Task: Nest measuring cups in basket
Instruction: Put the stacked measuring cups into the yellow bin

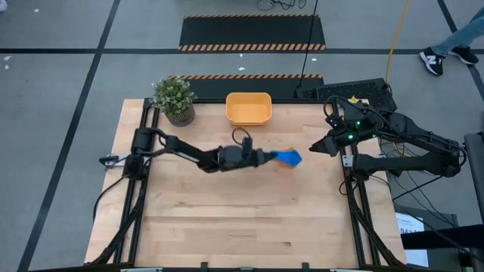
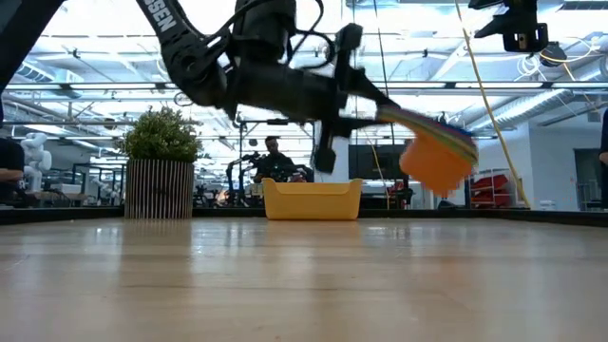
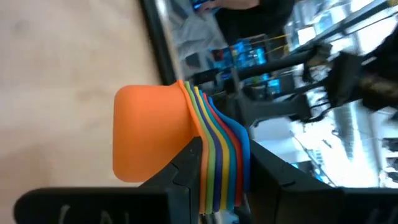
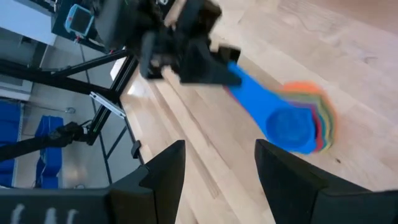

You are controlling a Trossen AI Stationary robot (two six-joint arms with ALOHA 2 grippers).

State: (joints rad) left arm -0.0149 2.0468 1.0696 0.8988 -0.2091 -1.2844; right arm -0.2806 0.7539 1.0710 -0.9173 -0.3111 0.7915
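Note:
The measuring cups [image 1: 288, 158] are nested into one stack, with a blue cup on top and an orange one [image 3: 149, 134] at the bottom. The stack hangs above the middle of the table, in front of the basket [image 1: 248, 108]. My left gripper [image 1: 265, 156] is shut on the stack's handles. The orange-yellow basket rests on its base at the table's far edge. My right gripper [image 1: 316, 147] stands open and raised at the table's right side, with nothing between its fingers [image 4: 165, 165]; it looks down on the stack [image 4: 298, 121]. My left gripper pinches the stacked flat handles [image 3: 221, 171] between its two fingers, one finger [image 3: 186, 165] on the orange side and one on the blue side. The fingers come level from the table's left and lie along the handles. The stack [image 2: 437, 152] is lifted clear of the table, its bowls sloping down away from the gripper.
A small potted plant [image 1: 175, 100] stands at the far left corner, left of the basket. Bare wooden table [image 1: 249, 219] spreads toward the near edge. People and equipment show in the room behind the table in the low view.

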